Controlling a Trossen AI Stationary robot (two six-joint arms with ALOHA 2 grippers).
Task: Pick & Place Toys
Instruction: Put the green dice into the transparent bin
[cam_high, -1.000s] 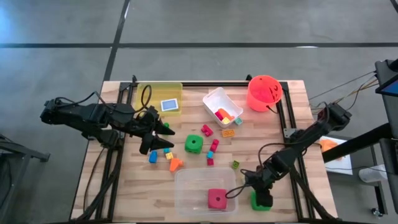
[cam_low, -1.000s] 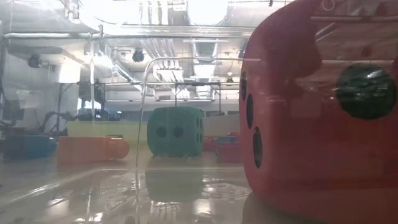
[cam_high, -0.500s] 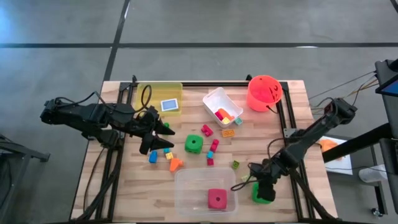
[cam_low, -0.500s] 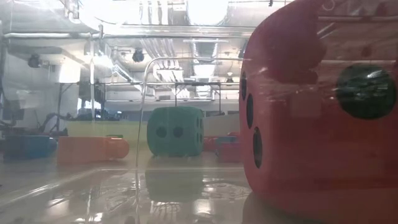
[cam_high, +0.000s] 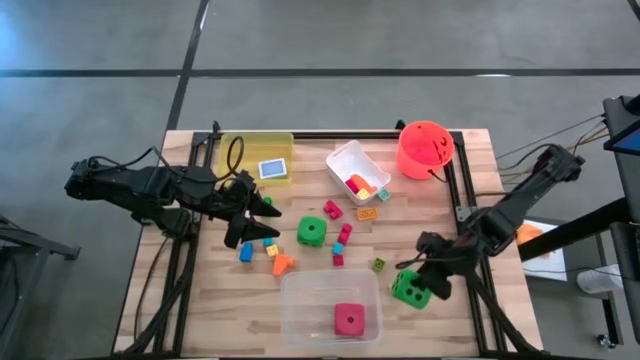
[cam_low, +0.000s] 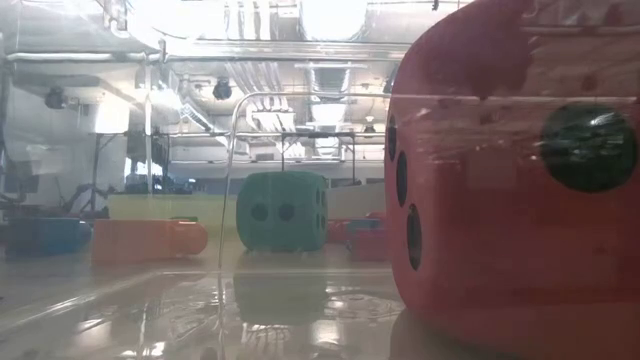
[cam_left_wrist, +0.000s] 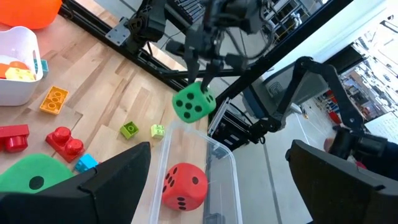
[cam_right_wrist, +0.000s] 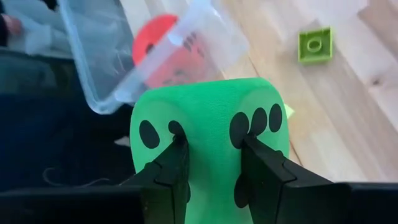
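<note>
**Green die aloft beside the clear tub**

The right gripper (cam_high: 418, 283) pinches a green dotted die (cam_high: 407, 288) between narrowly set fingers (cam_right_wrist: 166, 171), holding it above the table just beside the clear tub (cam_high: 300, 300), where a red-pink die (cam_high: 349, 320) already lies. The left gripper (cam_high: 262, 222) hangs wide open and empty over the scattered blocks. The soft die bulges around the fingers; a shallow pinch could let it slip, or a low carry could clip the tub's wall.

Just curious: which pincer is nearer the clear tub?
Right. The right pincer, holding a green die, is beside the clear tub; the left pincer waits farther off.
</note>
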